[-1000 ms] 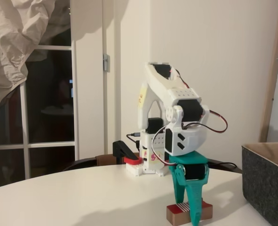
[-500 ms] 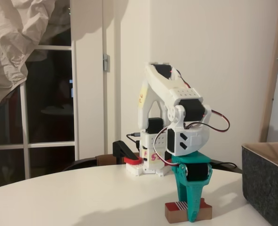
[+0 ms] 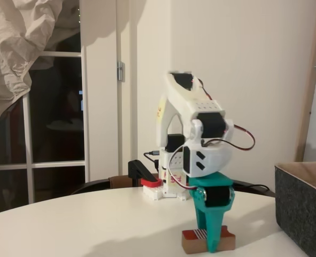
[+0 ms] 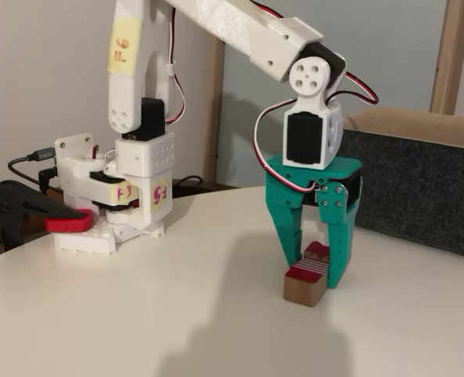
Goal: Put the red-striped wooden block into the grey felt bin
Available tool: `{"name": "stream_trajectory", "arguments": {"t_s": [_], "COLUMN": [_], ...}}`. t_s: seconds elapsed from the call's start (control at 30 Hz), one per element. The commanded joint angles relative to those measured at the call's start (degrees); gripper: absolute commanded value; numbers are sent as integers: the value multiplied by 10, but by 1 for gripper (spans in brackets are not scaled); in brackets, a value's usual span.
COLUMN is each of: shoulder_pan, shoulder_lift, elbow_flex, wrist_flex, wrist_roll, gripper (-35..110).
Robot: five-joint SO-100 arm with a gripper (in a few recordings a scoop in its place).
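Green tool (image 4: 314, 271) straddling red-striped wooden block (image 4: 305, 281)

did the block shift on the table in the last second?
Yes. In a fixed view the block has slid left, away from the grey bin at the right edge, with the pincer straddling it.

The block (image 4: 305, 284) looks like matt bare wood with a painted top, the bin (image 4: 420, 188) rough felt, the gripper (image 4: 314, 261) smooth plastic, the table (image 4: 137, 314) smooth and matt.
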Motion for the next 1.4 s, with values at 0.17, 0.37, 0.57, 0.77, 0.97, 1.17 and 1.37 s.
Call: {"name": "stream_trajectory", "arguments": {"t_s": [0.17, 0.37, 0.57, 0.77, 0.97, 1.17, 1.37], "shoulder_pan": [31, 51, 53, 6, -88, -218, -330], "shoulder_lift": [138, 241, 352, 435, 451, 439, 399], "elbow_flex": [-3, -3, -3, -4, -7, -8, -8], "wrist_flex": [-3, -4, -26, -95, -183, -232, -275], "wrist_roll": [40, 62, 84, 88, 86, 64, 38], "gripper": [5, 6, 6, 5, 5, 4, 5]}}
